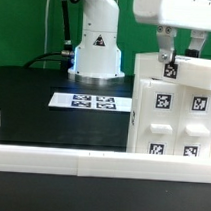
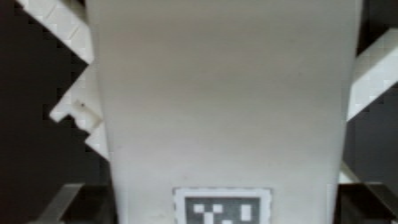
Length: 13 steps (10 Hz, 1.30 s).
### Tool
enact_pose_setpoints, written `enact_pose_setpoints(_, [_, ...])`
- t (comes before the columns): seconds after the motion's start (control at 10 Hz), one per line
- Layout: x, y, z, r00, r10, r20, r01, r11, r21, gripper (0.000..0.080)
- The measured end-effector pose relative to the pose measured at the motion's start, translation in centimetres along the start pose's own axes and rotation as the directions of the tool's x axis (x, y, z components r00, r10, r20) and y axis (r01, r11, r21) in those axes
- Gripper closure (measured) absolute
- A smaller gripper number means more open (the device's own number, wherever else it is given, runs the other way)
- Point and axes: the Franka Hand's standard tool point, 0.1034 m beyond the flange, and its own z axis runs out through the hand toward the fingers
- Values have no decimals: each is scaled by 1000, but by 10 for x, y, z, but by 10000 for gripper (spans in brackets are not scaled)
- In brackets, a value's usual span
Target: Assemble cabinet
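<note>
Gripper (image 1: 177,52) fingers, we saw, straddled and grasped a small tagged panel (image 1: 173,69) atop the white cabinet (image 1: 171,117) at the exterior view's right, near the front rail (image 1: 51,161).

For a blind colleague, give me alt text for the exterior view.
A white tagged cabinet stands at the exterior view's right, with the gripper down at its top edge. Behind lie the marker board on the black table and the arm's white base.

No words, brands or numbers are showing legibly anywhere. A triangular warning sign is sitting on the robot base (image 1: 98,43), its symbol too small to read. Black-and-white square tags are showing on the cabinet (image 1: 173,107) and marker board (image 1: 92,100).
</note>
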Motion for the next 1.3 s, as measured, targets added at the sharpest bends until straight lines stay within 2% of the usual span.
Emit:
enact_pose_setpoints(0.3, [0,-1,0,945,325,-29,-325,946,-4,241])
enact_pose_setpoints(0.5, [2,-6,0,858,513,-32,-513,859,1,240])
enact_pose_setpoints(0.6, [2,-6,0,784,620,-32,-620,784,5,240])
enact_pose_setpoints(0.7, [3,-5,0,729,684,-35,-684,729,7,240])
enact_pose_setpoints(0.8, [4,-5,-1,719,694,-41,-694,720,9,240])
enact_pose_setpoints(1.3, [3,-6,-1,479,878,-29,-877,479,19,240])
